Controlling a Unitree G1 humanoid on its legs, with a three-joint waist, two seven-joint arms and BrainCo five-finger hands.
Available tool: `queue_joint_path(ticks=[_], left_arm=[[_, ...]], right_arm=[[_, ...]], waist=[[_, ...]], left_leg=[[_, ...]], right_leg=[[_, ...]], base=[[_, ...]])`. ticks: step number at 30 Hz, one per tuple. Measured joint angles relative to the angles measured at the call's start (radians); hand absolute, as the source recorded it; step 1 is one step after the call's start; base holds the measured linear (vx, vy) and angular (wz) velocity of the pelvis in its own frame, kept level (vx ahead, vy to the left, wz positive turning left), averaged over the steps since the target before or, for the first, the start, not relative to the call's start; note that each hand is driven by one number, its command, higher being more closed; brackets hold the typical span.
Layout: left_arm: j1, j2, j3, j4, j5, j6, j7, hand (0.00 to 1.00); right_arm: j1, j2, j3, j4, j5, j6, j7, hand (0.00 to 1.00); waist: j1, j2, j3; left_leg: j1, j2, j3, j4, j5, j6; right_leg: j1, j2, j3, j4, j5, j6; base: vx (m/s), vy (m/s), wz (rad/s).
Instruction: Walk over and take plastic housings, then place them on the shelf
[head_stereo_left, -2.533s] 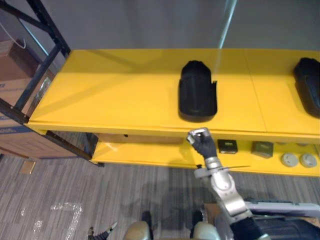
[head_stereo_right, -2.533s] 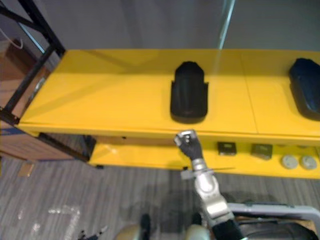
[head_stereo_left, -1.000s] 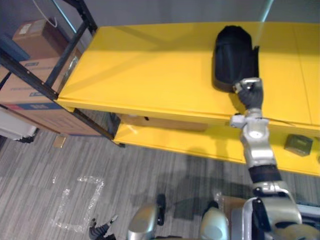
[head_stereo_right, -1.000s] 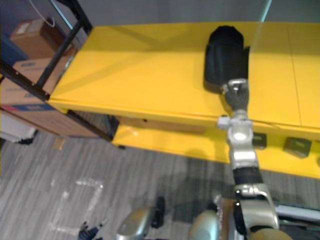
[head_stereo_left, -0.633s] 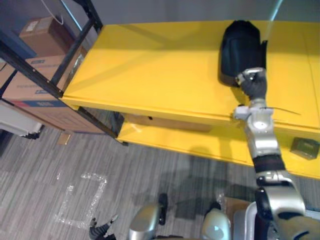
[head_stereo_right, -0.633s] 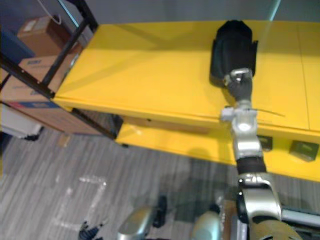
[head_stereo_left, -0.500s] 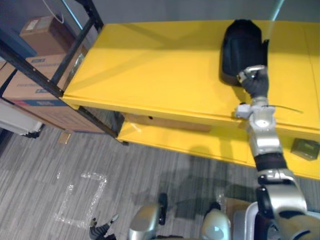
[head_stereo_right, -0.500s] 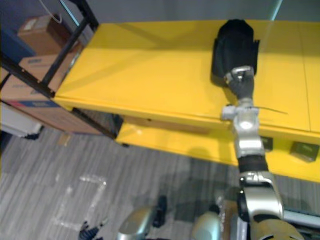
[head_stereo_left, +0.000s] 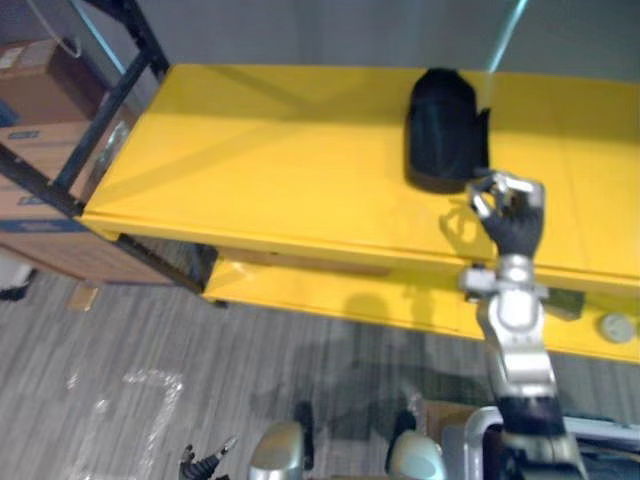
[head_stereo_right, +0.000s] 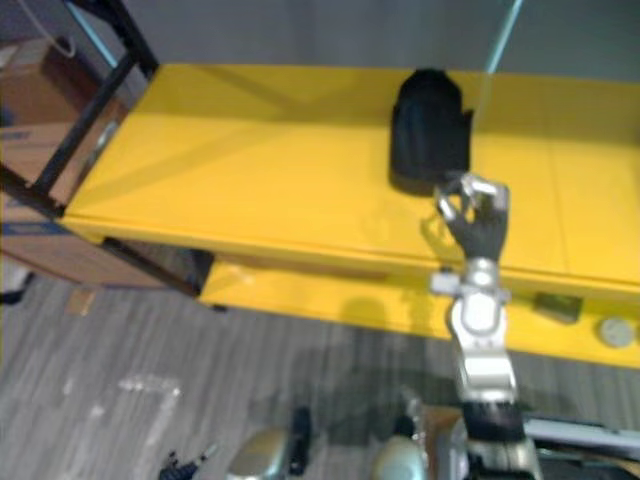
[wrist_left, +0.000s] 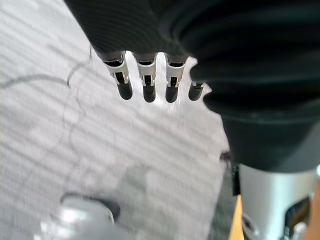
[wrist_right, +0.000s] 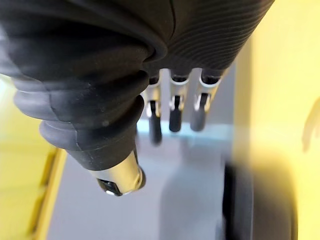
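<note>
Withdrawn from the black housing, right robot hand hovers open above yellow shelf; grey floor below.

A storeroom: long yellow shelves, stacked cardboard boxes.

A matt black plastic housing is seen on the smooth, faintly glossy yellow shelf, with plain brown cardboard boxes left of the shelf.

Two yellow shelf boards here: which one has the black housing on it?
The upper shelf board: the black housing sits on it, near the right hand. The lower shelf board carries small parts, a dark block and a grey disc.
</note>
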Motion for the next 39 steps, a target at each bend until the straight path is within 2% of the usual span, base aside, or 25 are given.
queue_joint_path(ticks=[3, 8, 10, 13, 16, 18, 20, 26, 30, 33, 34, 37, 39], left_arm=[[0.006, -0.001, 0.013, 0.001, -0.002, -0.026, 0.024, 0.0], [-0.001, -0.004, 0.013, -0.001, 0.0, -0.058, 0.02, 0.0], [0.0, -0.004, 0.013, -0.006, 0.008, -0.067, 0.004, 0.0], [0.001, -0.005, -0.004, -0.009, 0.017, -0.062, -0.021, 0.0], [0.001, -0.004, -0.039, -0.012, 0.086, -0.062, -0.029, 0.0], [0.001, -0.004, -0.057, -0.02, 0.086, -0.059, -0.032, 0.0], [0.004, 0.0, -0.074, -0.044, 0.093, -0.045, -0.042, 0.0], [-0.02, 0.032, -0.131, -0.047, 0.128, 0.007, -0.124, 0.0], [-0.049, 0.07, -0.205, -0.019, 0.207, 0.008, -0.172, 0.0], [-0.075, 0.089, -0.268, 0.025, 0.242, 0.023, -0.216, 0.0], [-0.084, 0.09, -0.283, 0.032, 0.254, 0.032, -0.224, 0.0], [-0.123, 0.087, -0.373, 0.041, 0.287, 0.101, -0.266, 0.0], [-0.138, 0.077, -0.399, 0.038, 0.283, 0.122, -0.269, 0.0]], right_arm=[[0.121, 0.029, -0.082, 0.015, 0.044, -0.002, 0.002, 0.0], [0.277, 0.071, -0.158, 0.139, 0.086, -0.027, 0.007, 0.0], [0.323, 0.096, -0.17, 0.188, 0.093, -0.038, -0.001, 0.0], [0.362, 0.121, -0.17, 0.282, 0.096, -0.037, -0.021, 0.0], [0.38, 0.15, -0.17, 0.339, 0.106, -0.04, -0.021, 0.0], [0.379, 0.163, -0.168, 0.341, 0.123, -0.058, -0.021, 0.0], [0.378, 0.169, -0.161, 0.342, 0.122, -0.076, -0.025, 0.0], [0.36, 0.171, -0.136, 0.342, 0.121, -0.078, -0.094, 0.0], [0.342, 0.169, -0.144, 0.338, 0.123, -0.078, -0.131, 0.0], [0.361, 0.165, -0.205, 0.315, 0.123, -0.078, -0.128, 0.0], [0.372, 0.162, -0.223, 0.31, 0.124, -0.078, -0.129, 0.0], [0.419, 0.134, -0.291, 0.253, 0.135, -0.088, -0.103, 0.0], [0.431, 0.117, -0.299, 0.234, 0.151, -0.1, -0.082, 0.0]], waist=[[-0.027, -0.013, -0.043], [-0.061, 0.003, -0.091], [-0.063, 0.009, -0.098], [-0.082, 0.018, -0.117], [-0.083, 0.019, -0.131], [-0.081, 0.018, -0.135], [-0.08, 0.012, -0.135], [-0.08, -0.002, -0.143], [-0.088, -0.008, -0.141], [-0.143, -0.009, -0.138], [-0.149, -0.009, -0.138], [-0.196, -0.006, -0.113], [-0.202, -0.008, -0.104]], left_leg=[[0.034, 0.015, 0.05, -0.001, -0.022, -0.005], [0.057, 0.021, 0.082, -0.016, -0.026, -0.007], [0.068, 0.027, 0.096, -0.027, -0.026, -0.008], [0.068, 0.027, 0.105, -0.035, -0.025, -0.009], [0.072, 0.027, 0.112, -0.035, -0.025, -0.009], [0.074, 0.027, 0.126, -0.037, -0.025, -0.009], [0.082, 0.026, 0.132, -0.042, -0.025, -0.009], [0.087, 0.032, 0.165, -0.06, -0.023, -0.011], [0.151, 0.057, 0.276, -0.066, -0.04, -0.03], [0.173, 0.085, 0.354, -0.023, -0.086, -0.043], [0.173, 0.089, 0.36, -0.01, -0.094, -0.042], [0.171, 0.113, 0.406, 0.068, -0.148, -0.041], [0.158, 0.112, 0.394, 0.125, -0.165, -0.027]], right_leg=[[0.011, 0.015, 0.043, -0.021, 0.009, -0.002], [0.006, 0.023, 0.075, -0.024, 0.012, 0.0], [0.004, 0.03, 0.091, -0.025, 0.013, -0.001], [-0.006, 0.031, 0.097, -0.025, 0.017, -0.001], [-0.007, 0.033, 0.109, -0.028, 0.022, 0.0], [-0.007, 0.033, 0.116, -0.037, 0.029, 0.001], [-0.005, 0.033, 0.12, -0.038, 0.03, 0.001], [-0.015, 0.047, 0.151, -0.065, 0.044, -0.002], [-0.025, 0.085, 0.254, -0.073, 0.062, -0.01], [-0.028, 0.115, 0.318, -0.07, 0.067, -0.012], [-0.03, 0.118, 0.329, -0.068, 0.067, -0.011], [-0.046, 0.141, 0.386, -0.051, 0.068, -0.009], [-0.069, 0.151, 0.425, -0.036, 0.07, -0.005]], base=[[0.06, 0.015, -0.4], [0.01, 0.008, -0.25], [-0.04, -0.013, -0.24], [-0.05, -0.007, -0.1], [-0.02, 0.006, -0.09], [-0.01, 0.015, -0.13], [-0.01, 0.013, -0.09], [0.02, 0.005, -0.14], [0.06, 0.012, -0.76], [0.03, 0.0, -0.75], [0.0, 0.006, -0.56], [-0.02, 0.035, -0.57], [-0.03, 0.034, -0.64]])
